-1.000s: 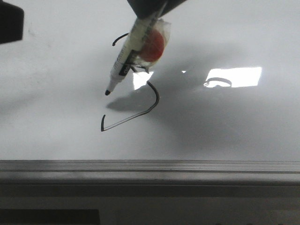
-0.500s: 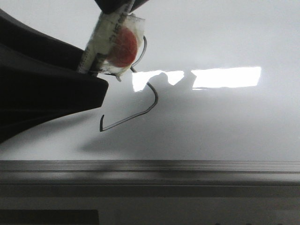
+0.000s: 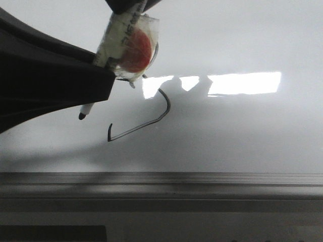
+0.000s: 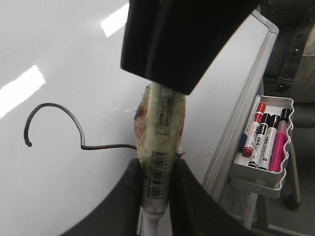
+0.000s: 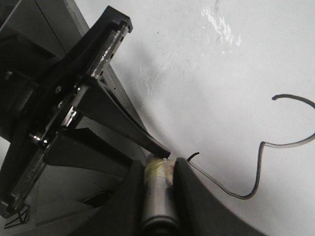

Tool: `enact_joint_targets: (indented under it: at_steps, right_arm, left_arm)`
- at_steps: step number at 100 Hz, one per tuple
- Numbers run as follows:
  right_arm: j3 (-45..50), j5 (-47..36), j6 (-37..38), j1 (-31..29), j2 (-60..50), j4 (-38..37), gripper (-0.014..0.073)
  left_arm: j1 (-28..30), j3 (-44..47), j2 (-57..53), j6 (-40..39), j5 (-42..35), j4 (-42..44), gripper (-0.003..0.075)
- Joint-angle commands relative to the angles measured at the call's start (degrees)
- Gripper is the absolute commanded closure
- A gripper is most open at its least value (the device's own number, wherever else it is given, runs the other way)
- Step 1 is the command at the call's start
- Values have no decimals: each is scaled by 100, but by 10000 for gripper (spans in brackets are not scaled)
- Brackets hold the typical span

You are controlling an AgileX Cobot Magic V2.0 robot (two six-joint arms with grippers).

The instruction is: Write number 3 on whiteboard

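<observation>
The marker [image 3: 117, 43], wrapped in tape with a red patch, is held over the whiteboard [image 3: 242, 141]. Its black tip [image 3: 82, 116] hangs just left of the tail of the number 3 [image 3: 164, 108]. My right gripper [image 3: 128, 5] is shut on the marker's rear end [image 5: 157, 196]. My left gripper [image 3: 108, 85] is shut on the barrel near the barcode [image 4: 160, 167]. The upper part of the 3 is mostly hidden behind the marker in the front view. Its line shows in the left wrist view [image 4: 54, 110] and the right wrist view [image 5: 261, 157].
A grey metal rail [image 3: 161, 181] runs along the board's near edge. A white tray [image 4: 256, 174] holding several spare markers hangs off the board's rail [image 4: 236, 132]. Bright light reflections [image 3: 245, 83] lie on the board.
My left gripper came in from the left and closed on the marker. The marker moved left, away from the drawn line. Its tip now shows below the left gripper.
</observation>
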Motion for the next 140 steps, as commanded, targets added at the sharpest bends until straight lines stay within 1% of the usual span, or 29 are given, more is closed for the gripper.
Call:
enact_joint_targets:
  at_steps: [1,8,10,11,12,13,14,16,17,18,19,20,21,23,24,31,38,47,52,64,74,86,116,123,125,127,130,135,140]
  right_arm:
    - [-189,-283,-113,12,-145,132,640]
    - [-189,-260,-271,12,-145,132,519]
    - [-189,-272,-271,12,-145,132,434]
    - [-189,-285,-271,12,-145,132,410]
    - [-189,-287,-271,12,-145,132,359]
    - [-189,-297,-271,12,-145,132,333]
    - [-189,-319,-271,12,-145,132,278]
    - [-189,-370,-271,12,-145,132,221]
    - [-189,-390,-271,12,-145,132,164]
    - [-189,-433,-271,12,-145,132,135]
    - [-189,-455,-271,12,-145,132,81]
    - [-189,-477,-271,12,-145,132,55]
    - [-189,-514,-271,12,-145,132,4]
    - [-189,-572,-271,12,-145,132,-42]
    - [-189,-588,-271,12,-145,132,-83]
    - [-189,-768,-271,1,-159,85,-51]
    - [-189,-898,-271,-38,-210,58,-31]
    - [-189,-1023,-271,-104,-336,58,-31]
    - [-189,-1045,-271,-140,-416,34,-31]
    - [-189,-1088,-271,-175,-550,5,-31]
    - [-189,-1116,-271,-175,-600,5,-31]
    - [-189,-1116,-271,-175,-600,5,-31]
    - [-189,-1116,-271,-175,-600,5,-31]
    - [-189,-1116,-271,-175,-600,5,-31]
    - [-189,-1116,-271,-175,-600,5,-31]
    - [-189,-1116,-271,-175,-600,5,-31]
    - [-189,-1116,-271,-175,-600,5,-31]
    - [-189,-1116,-271,-175,-600,5,-31]
    - [-189,-1116,-271,-175,-600,5,-31]
  left_arm:
    - [-23,-183,-41,-143,-540,-218,741]
    - [-23,-183,-41,-143,-540,-234,741]
    - [-23,-183,-41,-143,-540,-267,741]
    - [-23,-183,-41,-143,-540,-285,741]
    - [-23,-183,-41,-143,-540,-320,741]
    - [-23,-183,-41,-143,-540,-342,741]
    - [-23,-183,-41,-155,-540,-377,741]
    - [-23,-183,-41,-166,-540,-423,741]
    - [-23,-183,-41,-197,-540,-474,741]
    - [-23,-183,-41,-222,-540,-501,741]
    - [-23,-183,-41,-285,-540,-567,741]
    - [-23,-183,-41,-321,-540,-608,741]
    - [-23,-183,-41,-414,-540,-693,741]
    - [-23,-183,-41,-522,-540,-791,741]
    - [-23,-183,-41,-644,-540,-902,741]
    - [-23,-183,-41,-1201,-439,-1424,741]
    - [-23,-183,-41,-1476,-230,-2022,741]
    - [-10,-183,-41,-1477,105,-3171,741]
    - [39,-183,-41,-1442,258,-3571,741]
    - [218,-183,-41,-1442,617,-3817,741]
    - [372,-183,-41,-1442,709,-4217,741]
    - [488,-183,-41,-1442,713,-4217,741]
    - [488,-183,-41,-1442,713,-4192,736]
    - [488,-183,-41,-1442,713,-4192,684]
    - [488,-183,-41,-1442,713,-4192,656]
    - [488,-183,-41,-1442,688,-4192,612]
    - [488,-183,-41,-1442,657,-4192,576]
    - [488,-183,-41,-1442,616,-4192,479]
    - [488,-183,-41,-1442,586,-4192,415]
